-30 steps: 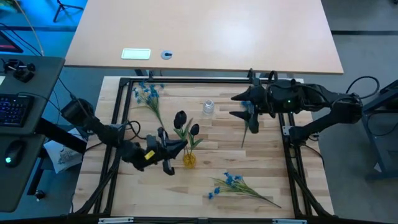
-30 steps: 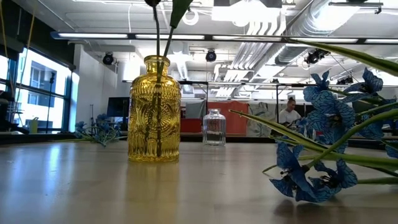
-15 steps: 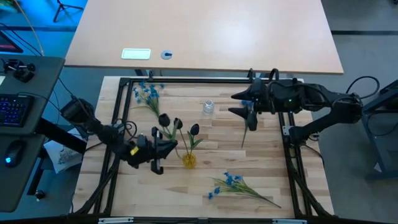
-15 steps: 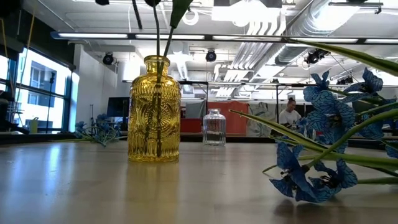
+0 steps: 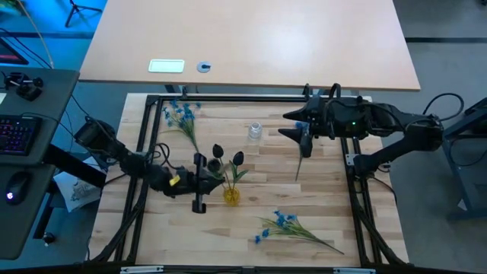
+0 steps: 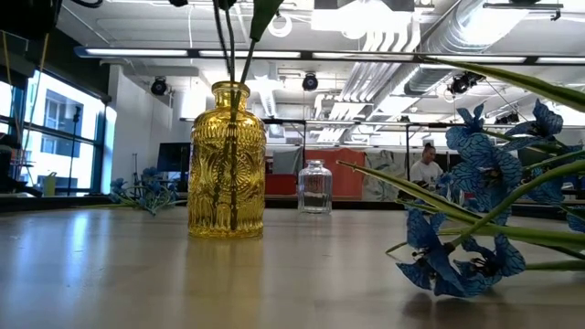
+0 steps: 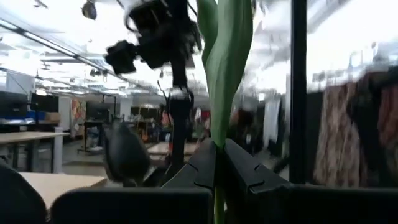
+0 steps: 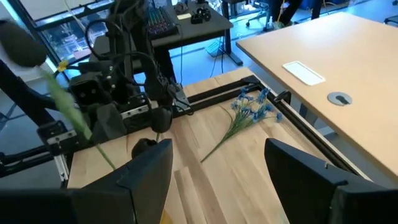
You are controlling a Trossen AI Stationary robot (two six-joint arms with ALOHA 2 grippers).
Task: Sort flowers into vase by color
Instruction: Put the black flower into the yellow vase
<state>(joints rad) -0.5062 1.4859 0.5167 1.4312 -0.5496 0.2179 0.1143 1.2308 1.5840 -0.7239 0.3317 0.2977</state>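
I am pinching a green-stemmed black tulip (image 7: 225,68) tight between my left fingers (image 5: 204,180), its dark bud (image 5: 218,151) upright above them beside the yellow vase (image 5: 230,195), where two other black buds are standing. My right fingers (image 5: 302,131) are spreading wide above the counter (image 5: 327,205), a blue flower's stem (image 5: 301,158) lying below them. Two other blue sprays (image 5: 179,114) are lying well apart from both.

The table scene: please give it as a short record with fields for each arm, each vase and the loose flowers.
left gripper: shut on a black tulip stem, beside the yellow vase
right gripper: open, raised over the table's right rear part
yellow vase: holds dark tulips
clear vase: no flowers in it
blue flowers: one spray far left, one spray near front, one below the right gripper
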